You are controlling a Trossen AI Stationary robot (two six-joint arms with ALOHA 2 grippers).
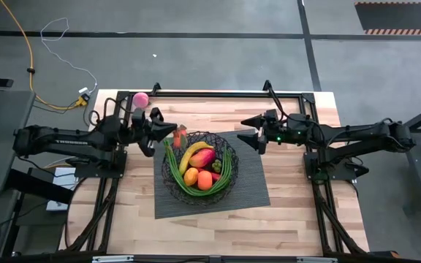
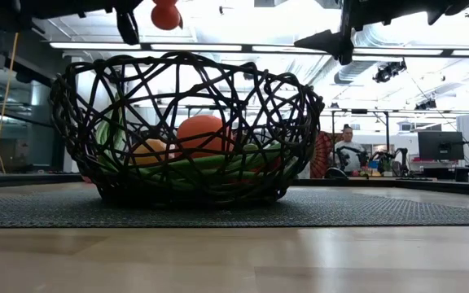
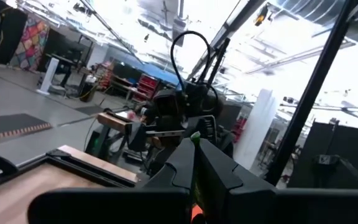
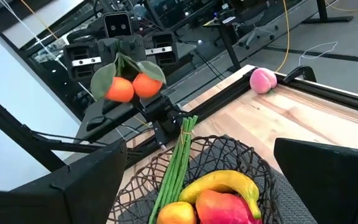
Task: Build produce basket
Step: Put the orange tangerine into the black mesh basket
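The black wire basket [image 1: 199,172] stands on a dark grey mat [image 1: 251,193]. It holds a yellow banana [image 4: 219,182], a red-orange mango [image 4: 225,208], oranges [image 1: 205,180] and long green beans [image 4: 178,158]. My left gripper [image 1: 171,132] is above the basket's far left rim, shut on a pair of small oranges with green leaves [image 4: 132,86]. My right gripper [image 1: 250,132] is open and empty in the air by the basket's far right side. A pink peach [image 1: 142,98] lies on the table at the far left. My left gripper holds the small orange pair by its leafy top [image 4: 124,67]; the leaves hide the exact place of contact. The fingers come about level from the table's left. The two small oranges hang below the fingers, lifted clear above the basket's rim.
Black frame rails [image 1: 218,93] run along the table's far edge and sides. Bare wood [image 1: 218,234] lies in front of the mat. A person [image 2: 348,150] sits in the room far behind the table.
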